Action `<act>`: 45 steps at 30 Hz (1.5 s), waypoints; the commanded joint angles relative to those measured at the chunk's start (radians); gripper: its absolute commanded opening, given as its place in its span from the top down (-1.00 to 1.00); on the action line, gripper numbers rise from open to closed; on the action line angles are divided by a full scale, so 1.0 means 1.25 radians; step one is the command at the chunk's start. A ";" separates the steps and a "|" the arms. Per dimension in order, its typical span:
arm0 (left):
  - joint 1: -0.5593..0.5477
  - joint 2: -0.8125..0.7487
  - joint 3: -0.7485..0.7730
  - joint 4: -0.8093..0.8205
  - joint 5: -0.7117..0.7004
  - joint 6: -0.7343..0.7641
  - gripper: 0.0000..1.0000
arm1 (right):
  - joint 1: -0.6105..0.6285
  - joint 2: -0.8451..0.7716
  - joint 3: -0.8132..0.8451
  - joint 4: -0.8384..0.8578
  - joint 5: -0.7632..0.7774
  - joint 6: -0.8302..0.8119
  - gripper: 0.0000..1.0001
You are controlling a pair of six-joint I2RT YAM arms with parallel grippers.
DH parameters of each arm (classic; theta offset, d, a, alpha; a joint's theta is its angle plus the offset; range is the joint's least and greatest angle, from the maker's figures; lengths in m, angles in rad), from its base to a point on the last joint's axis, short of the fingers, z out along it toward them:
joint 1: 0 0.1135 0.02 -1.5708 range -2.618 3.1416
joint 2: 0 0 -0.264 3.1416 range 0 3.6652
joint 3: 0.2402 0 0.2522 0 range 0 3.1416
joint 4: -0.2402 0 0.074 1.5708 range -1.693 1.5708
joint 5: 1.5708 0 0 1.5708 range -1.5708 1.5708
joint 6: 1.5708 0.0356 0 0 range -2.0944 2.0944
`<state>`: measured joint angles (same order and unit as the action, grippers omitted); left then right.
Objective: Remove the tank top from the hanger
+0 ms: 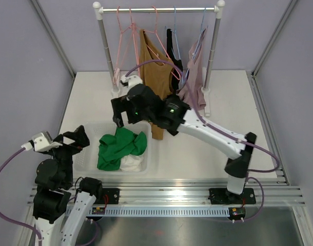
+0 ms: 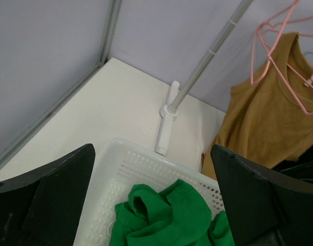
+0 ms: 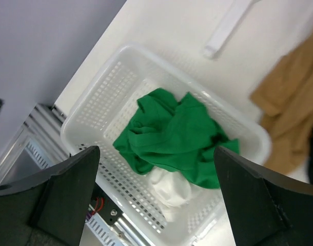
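Observation:
A mustard tank top [image 1: 155,66] hangs on a pink hanger [image 1: 159,31] on the rack; it also shows in the left wrist view [image 2: 269,118] with its hanger [image 2: 279,51], and in the right wrist view [image 3: 290,113]. My right gripper [image 1: 123,115] is open and empty above the far edge of the white basket [image 1: 92,125], beside the tank top's lower hem; in its own view [image 3: 156,154] it looks down into the basket. My left gripper [image 1: 79,141] is open and empty at the basket's left side, and in its own view [image 2: 151,169] it faces the rack.
The basket [image 3: 95,102] holds a green garment [image 1: 118,148] and a white one [image 1: 132,163]. A black top [image 1: 172,48] and a mauve top [image 1: 195,77] hang right of the mustard one. Empty pink hangers [image 1: 123,41] hang at the left. The rack's left pole [image 2: 208,56] stands behind the basket.

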<state>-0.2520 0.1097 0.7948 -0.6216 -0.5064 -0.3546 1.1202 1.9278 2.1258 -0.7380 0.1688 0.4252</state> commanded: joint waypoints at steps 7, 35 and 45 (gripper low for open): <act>0.003 0.294 0.154 0.047 0.321 -0.041 -0.98 | -0.002 -0.426 -0.332 -0.003 0.391 -0.058 -0.99; -0.298 1.280 1.114 0.065 0.230 -0.051 -0.98 | -0.042 -1.039 -0.851 -0.194 0.363 0.165 -0.93; -0.305 1.469 1.262 0.119 0.052 -0.024 -0.76 | -0.043 -1.053 -0.900 -0.169 0.267 0.172 -0.89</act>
<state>-0.6334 1.9049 2.2463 -0.5533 -0.3378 -0.4175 1.0714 0.6075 1.0096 -0.9775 0.5423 0.6235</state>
